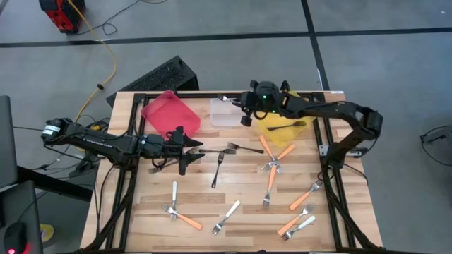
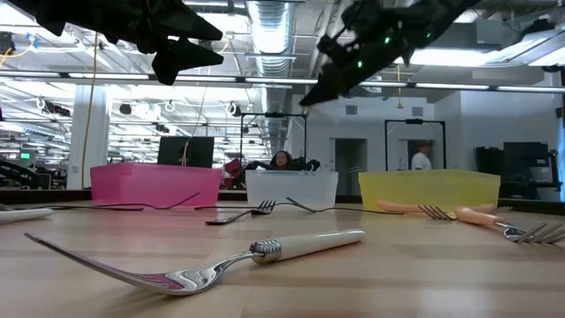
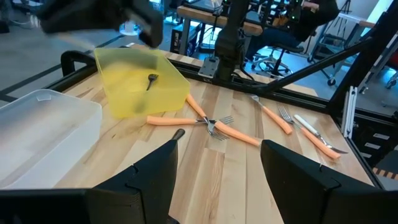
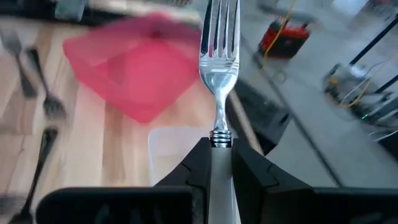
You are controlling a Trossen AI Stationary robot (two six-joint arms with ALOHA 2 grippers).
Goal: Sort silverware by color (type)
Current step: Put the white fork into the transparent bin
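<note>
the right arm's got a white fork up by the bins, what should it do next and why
Probably lower the right gripper over the clear plastic bin and open its jaws: it grips a white-handled silver fork above that bin, and one dark fork already lies in the yellow bin.

- The red bin is a translucent pinkish red.
- The clear bin is a frosted white.
- The yellow bin holds a black fork.
- Several forks have orange handles and silver heads.
- The fork in the right gripper is shiny silver with a white handle.
- The table is pale striped wood.
- Both arms are dark.
</note>
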